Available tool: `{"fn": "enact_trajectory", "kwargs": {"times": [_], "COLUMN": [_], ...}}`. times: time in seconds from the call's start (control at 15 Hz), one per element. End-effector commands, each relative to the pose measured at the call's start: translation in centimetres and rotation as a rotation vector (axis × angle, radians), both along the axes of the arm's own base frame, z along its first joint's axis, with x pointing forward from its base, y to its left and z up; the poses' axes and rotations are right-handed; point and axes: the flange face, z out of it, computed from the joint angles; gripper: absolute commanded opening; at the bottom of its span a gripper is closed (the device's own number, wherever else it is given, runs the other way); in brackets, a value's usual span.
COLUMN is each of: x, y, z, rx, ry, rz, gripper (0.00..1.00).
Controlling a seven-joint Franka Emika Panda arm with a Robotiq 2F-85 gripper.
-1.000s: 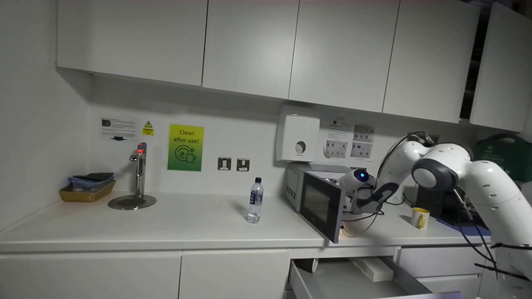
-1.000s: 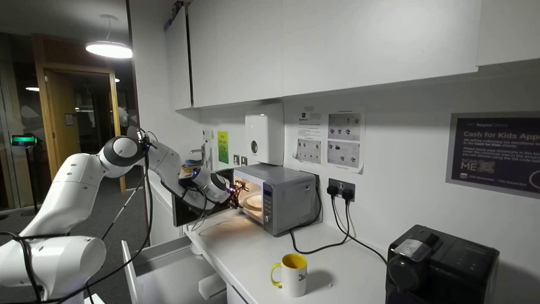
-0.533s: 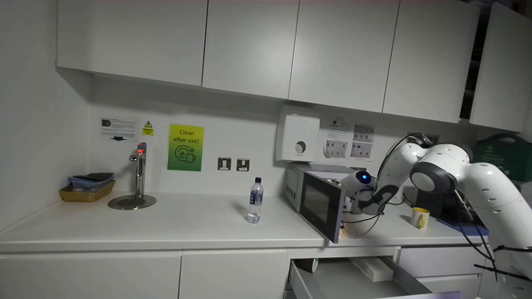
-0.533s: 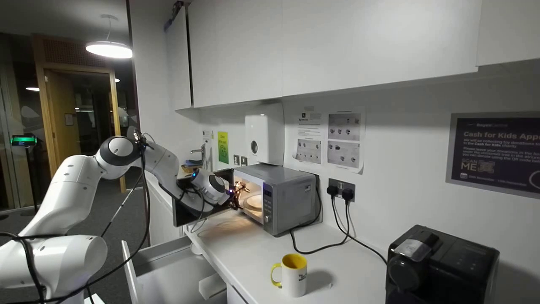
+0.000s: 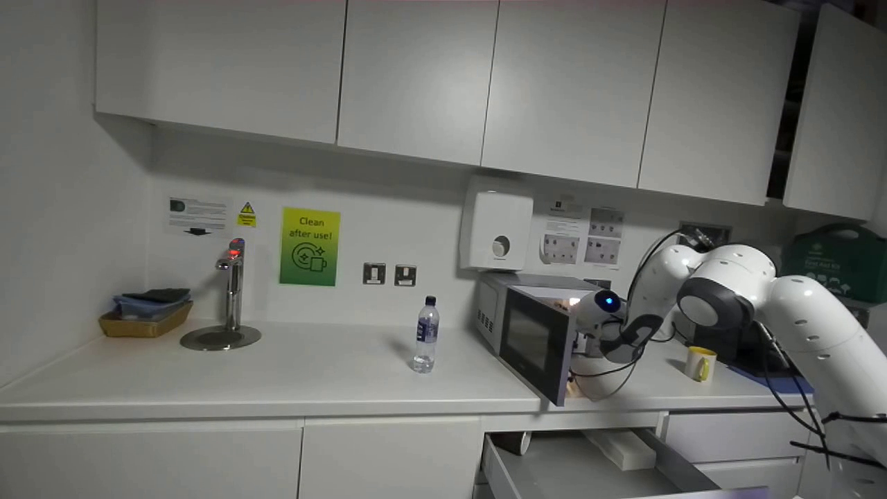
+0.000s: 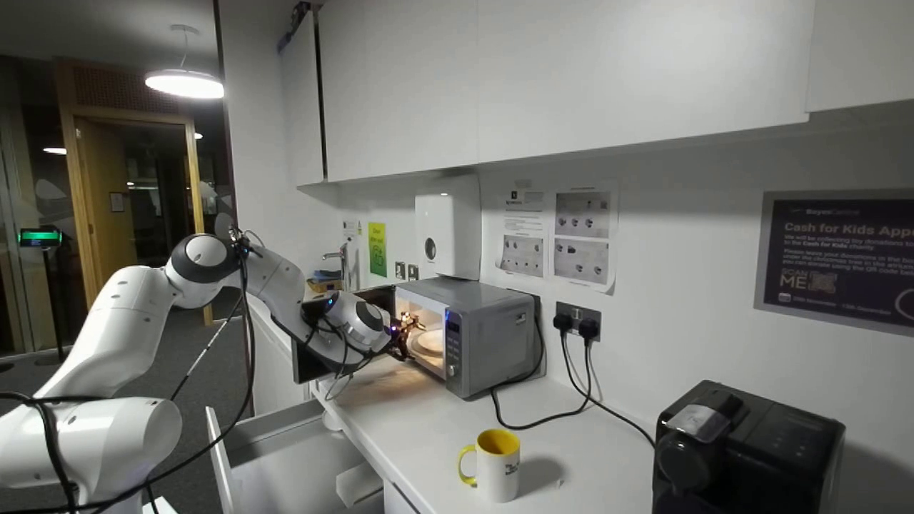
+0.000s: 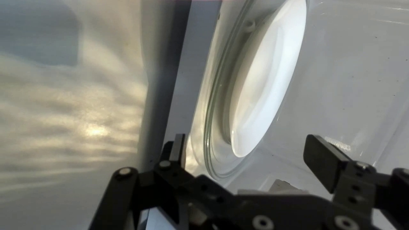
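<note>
Fingers (image 7: 323, 163) stood spread wide at the lit mouth of the microwave (image 6: 496, 343); in the wrist view I had the white plate (image 7: 268, 80) ahead of them, apart from both tips. Plate lay inside the microwave, on the glass turntable (image 7: 219, 127). I could not tell whether the fingers touched the microwave's front frame (image 7: 193, 67). Door (image 5: 530, 339) stood wide open, my arm (image 5: 745, 267) just behind it in an exterior view. White mug (image 6: 498, 467), yellow inside and at the handle, stood upright on the bench (image 6: 425, 417), near a black coffee machine (image 6: 750, 446). Across the microwave from the mug I noted an upright water bottle (image 5: 425, 339), blue-labelled, and well apart from it, a tap (image 5: 234, 287). Below the bench a drawer (image 5: 582, 477) stood open, a pale block (image 5: 634, 454) in it.
</note>
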Motion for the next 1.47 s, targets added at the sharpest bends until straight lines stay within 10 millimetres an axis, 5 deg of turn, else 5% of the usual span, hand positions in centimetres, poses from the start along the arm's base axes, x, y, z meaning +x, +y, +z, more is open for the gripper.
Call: {"fn": "enact_trajectory", "kwargs": {"times": [0.0,1.0,1.27,1.4], "x": [0.0,1.8,2.4,2.7], "y": [-0.6,-0.6,-0.6,-0.5], "z": [0.3,1.5,1.5,1.4], "rx": [-0.001,-0.024,-0.037,-0.041], "ry": [-0.027,-0.065,-0.073,-0.073], "rz": [0.017,0.04,0.045,0.049], "gripper": [1.0,0.94,0.56,0.53]}}
